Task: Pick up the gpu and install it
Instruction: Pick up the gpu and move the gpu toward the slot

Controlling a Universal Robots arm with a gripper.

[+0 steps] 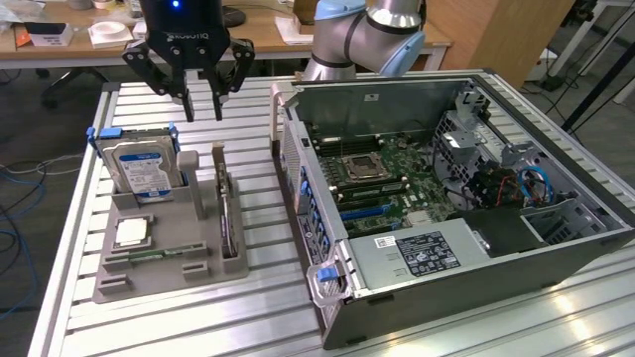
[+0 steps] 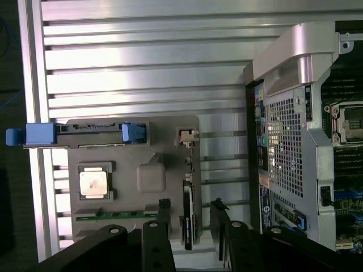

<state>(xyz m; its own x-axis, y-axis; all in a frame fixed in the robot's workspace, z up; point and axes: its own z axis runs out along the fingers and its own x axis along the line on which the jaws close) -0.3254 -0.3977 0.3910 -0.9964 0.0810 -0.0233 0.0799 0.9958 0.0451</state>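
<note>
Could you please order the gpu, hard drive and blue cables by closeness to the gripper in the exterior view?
1. Green gpu card with black cooler, under the open gripper.
2. Silver, blue-labelled hard drive, exterior view's left.
3. Blue cables inside the case, exterior view's right.

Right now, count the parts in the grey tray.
4: hard drive upright at one end, chip beside it, memory stick past the chip, graphics card on edge, nearest the computer.

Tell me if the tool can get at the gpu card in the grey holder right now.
Probably yes: the open black tool hangs above the thin green-and-black gpu card standing on edge in the grey holder, nothing between them.
</note>
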